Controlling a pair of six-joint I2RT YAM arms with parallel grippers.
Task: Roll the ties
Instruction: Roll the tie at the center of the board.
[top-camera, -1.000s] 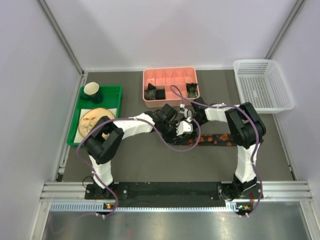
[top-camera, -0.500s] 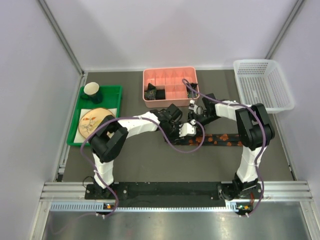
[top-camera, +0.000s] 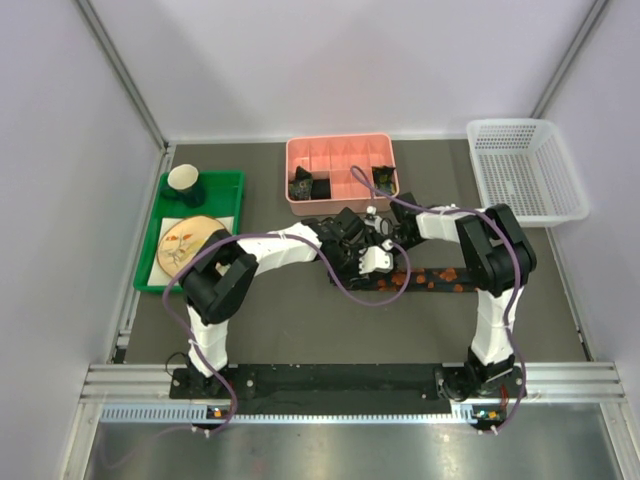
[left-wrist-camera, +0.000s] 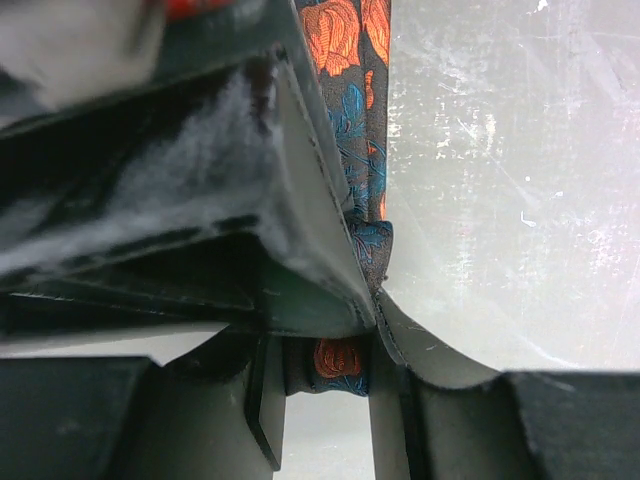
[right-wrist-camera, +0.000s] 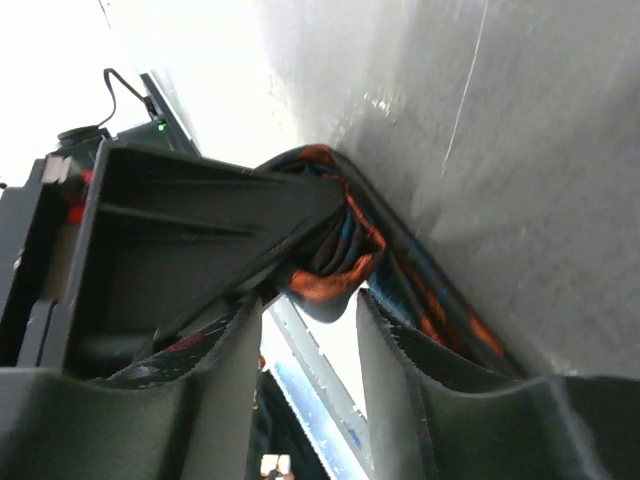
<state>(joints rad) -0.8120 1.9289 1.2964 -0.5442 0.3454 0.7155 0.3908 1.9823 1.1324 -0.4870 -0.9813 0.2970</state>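
A black tie (top-camera: 440, 277) with red-orange blotches lies flat across the table, its left end wound into a small roll. My left gripper (top-camera: 366, 262) is shut on that roll; in the left wrist view the roll (left-wrist-camera: 340, 358) sits pinched between the jaws (left-wrist-camera: 325, 355) and the flat tie (left-wrist-camera: 348, 50) runs away from it. My right gripper (top-camera: 386, 240) meets the roll from the far side. In the right wrist view its fingertips (right-wrist-camera: 305, 300) close on the end of the roll (right-wrist-camera: 325, 275).
A pink divided box (top-camera: 340, 145) stands behind the grippers with rolled ties (top-camera: 301, 185) in it. A green tray (top-camera: 235, 180) with a cup (top-camera: 185, 180) and a plate (top-camera: 188, 240) is at the left. A white basket (top-camera: 525, 170) is at the back right.
My right gripper drew back from the roll toward the pink box, then came back to it. My left gripper stayed on the roll and shifted slightly.
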